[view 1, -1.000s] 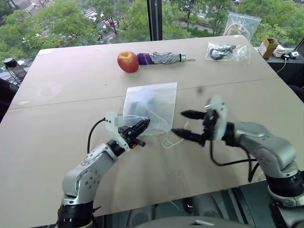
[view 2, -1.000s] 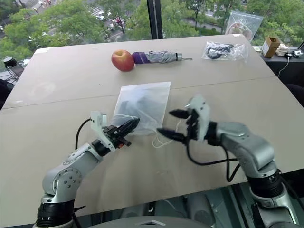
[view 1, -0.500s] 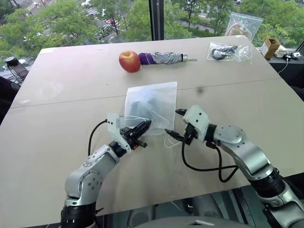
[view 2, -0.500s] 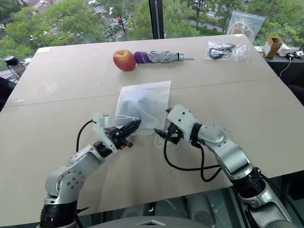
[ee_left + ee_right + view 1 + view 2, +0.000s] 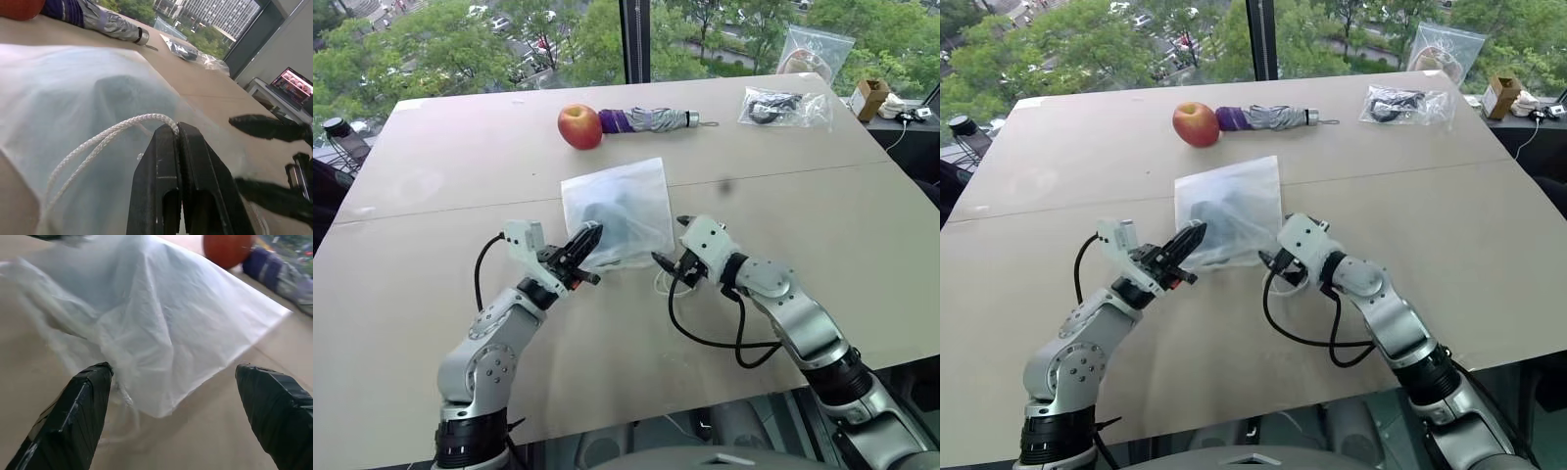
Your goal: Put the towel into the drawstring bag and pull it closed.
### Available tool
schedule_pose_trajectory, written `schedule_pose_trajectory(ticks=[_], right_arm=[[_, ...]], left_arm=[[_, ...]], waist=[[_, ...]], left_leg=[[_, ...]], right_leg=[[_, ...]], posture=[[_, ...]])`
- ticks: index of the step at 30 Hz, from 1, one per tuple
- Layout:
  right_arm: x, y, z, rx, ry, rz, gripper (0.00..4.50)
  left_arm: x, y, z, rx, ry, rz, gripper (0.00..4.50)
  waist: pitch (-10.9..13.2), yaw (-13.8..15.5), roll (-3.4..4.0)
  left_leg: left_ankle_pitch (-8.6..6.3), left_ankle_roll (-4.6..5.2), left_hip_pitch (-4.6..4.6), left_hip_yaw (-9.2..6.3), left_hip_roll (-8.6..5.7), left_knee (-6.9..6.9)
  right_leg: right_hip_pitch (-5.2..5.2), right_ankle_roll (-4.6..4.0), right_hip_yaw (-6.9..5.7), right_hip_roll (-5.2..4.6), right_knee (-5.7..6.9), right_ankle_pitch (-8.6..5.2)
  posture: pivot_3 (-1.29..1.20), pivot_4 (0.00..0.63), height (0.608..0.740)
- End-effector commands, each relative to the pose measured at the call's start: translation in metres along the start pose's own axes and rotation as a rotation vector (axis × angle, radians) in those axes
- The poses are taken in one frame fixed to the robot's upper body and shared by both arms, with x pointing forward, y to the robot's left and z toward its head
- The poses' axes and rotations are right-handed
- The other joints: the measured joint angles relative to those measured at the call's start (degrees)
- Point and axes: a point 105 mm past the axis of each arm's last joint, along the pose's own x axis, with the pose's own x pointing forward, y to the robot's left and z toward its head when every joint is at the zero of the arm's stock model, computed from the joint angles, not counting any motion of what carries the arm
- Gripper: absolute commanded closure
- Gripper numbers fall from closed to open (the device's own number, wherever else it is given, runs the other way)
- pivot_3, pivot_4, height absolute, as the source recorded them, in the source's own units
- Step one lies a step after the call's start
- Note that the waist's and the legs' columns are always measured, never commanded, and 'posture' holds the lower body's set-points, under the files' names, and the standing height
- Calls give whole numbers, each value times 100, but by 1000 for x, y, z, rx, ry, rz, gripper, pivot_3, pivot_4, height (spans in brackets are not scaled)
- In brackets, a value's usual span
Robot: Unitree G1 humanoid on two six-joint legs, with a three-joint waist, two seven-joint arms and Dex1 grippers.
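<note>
Left eye view, largest first: table (image 5: 431, 294), then drawstring bag (image 5: 636, 186) lying flat just ahead of both jaws, dark towel (image 5: 607, 217) shape already inside. Left gripper (image 5: 177, 132) jaws pressed together, pinching white cord (image 5: 122, 128) at bag mouth. Right gripper (image 5: 171, 391) jaws spread wide, straddling bag's near corner, gripping nothing. Towel step apparently done; mouth not yet cinched shut.

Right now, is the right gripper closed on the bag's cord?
No. The right gripper has its fingers spread wide apart in front of the bag, with no cord between them.
</note>
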Motion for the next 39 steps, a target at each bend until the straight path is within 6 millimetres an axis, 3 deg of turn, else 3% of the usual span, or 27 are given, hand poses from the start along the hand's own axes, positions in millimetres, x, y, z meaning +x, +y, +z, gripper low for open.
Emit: schedule_pose_trajectory(ticks=[1, 7, 12, 15, 22, 29, 34, 35, 39], right_arm=[[4, -14, 7, -88, -35, -113, 238], [20, -19, 7, -128, -63, -196, 238], [24, -34, 15, -169, -115, -317, 238], [26, -36, 12, -153, -109, -337, 1105], [31, -28, 5, -10, -103, -302, 4454], [34, -28, -1, 35, -98, -244, 4454], [25, -42, -6, -3, -76, -227, 2915], [23, -44, -7, -9, -71, -212, 2337], [18, -50, -3, 106, -103, -150, 2337]], left_arm=[[-1, -10, 4, 51, -5, -49, 4500], [-2, -11, -2, 78, 32, -69, 4500], [-2, -12, -3, 87, 31, -69, 4500], [-3, -12, -3, 88, 30, -66, 4500], [-5, -10, -3, 91, 28, -54, 4500], [-6, -9, -3, 96, 27, -46, 4500], [-7, -8, -2, 101, 24, -39, 4500], [-7, -8, -1, 102, 24, -39, 4500], [-7, -7, -1, 105, 25, -38, 4500]], waist=[[0, 2, 0], [0, -21, -1], [0, -21, 0], [0, -12, 0], [0, -21, 0], [0, -23, 0], [0, -19, 0], [0, -19, 1], [0, -20, 1]], left_leg=[[0, 0, 0, 0, 0, 0], [0, 0, 1, 2, 0, -2], [0, 0, 1, 0, 1, -2], [0, 0, -1, 0, 0, -2], [0, 0, 0, -1, 2, -3], [0, 0, 1, 0, 2, -3], [0, 0, 0, 1, 2, -3], [0, 0, 1, 1, 2, -3], [0, 0, 1, 0, 2, -3]], right_leg=[[0, 0, 0, 0, 0, 0], [-1, -17, 2, 0, 0, 10], [-1, -18, 1, 1, 1, 11], [-1, -19, 2, -1, 0, 12], [-1, -20, 2, 0, 1, 12], [-1, -20, 2, 0, 2, 12], [0, -20, 2, 0, 1, 12], [0, -20, 2, 0, 1, 12], [0, -20, 1, 1, 2, 12]], posture=[[0, 150, 740], [0, 150, 740], [0, 150, 740], [0, 150, 740], [0, 150, 740], [0, 150, 740], [0, 150, 740], [0, 150, 740], [0, 150, 740]])
